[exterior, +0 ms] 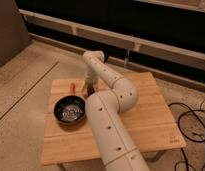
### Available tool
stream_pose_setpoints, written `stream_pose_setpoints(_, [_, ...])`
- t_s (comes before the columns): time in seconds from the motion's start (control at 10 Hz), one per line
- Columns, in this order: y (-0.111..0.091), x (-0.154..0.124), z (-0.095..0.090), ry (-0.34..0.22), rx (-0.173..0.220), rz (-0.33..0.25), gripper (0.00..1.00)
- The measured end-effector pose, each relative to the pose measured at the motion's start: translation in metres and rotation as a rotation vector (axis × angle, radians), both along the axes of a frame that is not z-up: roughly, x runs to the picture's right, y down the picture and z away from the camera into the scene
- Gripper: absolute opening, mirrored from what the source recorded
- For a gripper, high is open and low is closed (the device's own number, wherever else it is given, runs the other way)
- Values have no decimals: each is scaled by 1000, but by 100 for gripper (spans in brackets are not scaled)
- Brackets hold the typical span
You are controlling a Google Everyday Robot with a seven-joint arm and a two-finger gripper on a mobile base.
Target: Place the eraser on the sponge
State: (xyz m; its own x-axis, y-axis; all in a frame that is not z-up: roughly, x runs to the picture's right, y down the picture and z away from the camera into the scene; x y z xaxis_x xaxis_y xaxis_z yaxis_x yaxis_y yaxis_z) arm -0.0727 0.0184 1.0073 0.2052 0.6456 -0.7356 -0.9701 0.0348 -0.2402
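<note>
Pan (70, 110) on table (146, 117); jaws low behind it, beside its handle (72, 88)

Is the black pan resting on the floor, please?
No, the pan sits on the wooden table, with the gripper low beside its orange handle.

One counter (146, 120) in play, one black pan (70, 111) on it, one orange handle (72, 88), one white arm (110, 102), and one pincer (89, 88) low beside that handle.
</note>
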Motion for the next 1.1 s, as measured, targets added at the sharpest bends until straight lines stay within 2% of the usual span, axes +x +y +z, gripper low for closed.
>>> stream_pose_setpoints(0.1, [0, -4, 1, -9, 2, -22, 36])
stream_pose_setpoints(0.4, [-4, -5, 3, -14, 13, -37, 8])
stream_pose_setpoints(0.5, [-13, -6, 5, -15, 44, -46, 0])
stream_pose_setpoints(0.6, [-29, -4, 6, -8, 93, -56, 0])
stream_pose_setpoints(0.7, [-56, 3, 3, 7, 164, -79, 0])
stream_pose_setpoints(0.8, [-98, 14, -9, 28, 264, -128, 0])
stream_pose_setpoints(0.9, [-121, 22, -18, 42, 317, -157, 0])
stream_pose_setpoints(1.1, [-171, 39, -51, 66, 431, -204, 0])
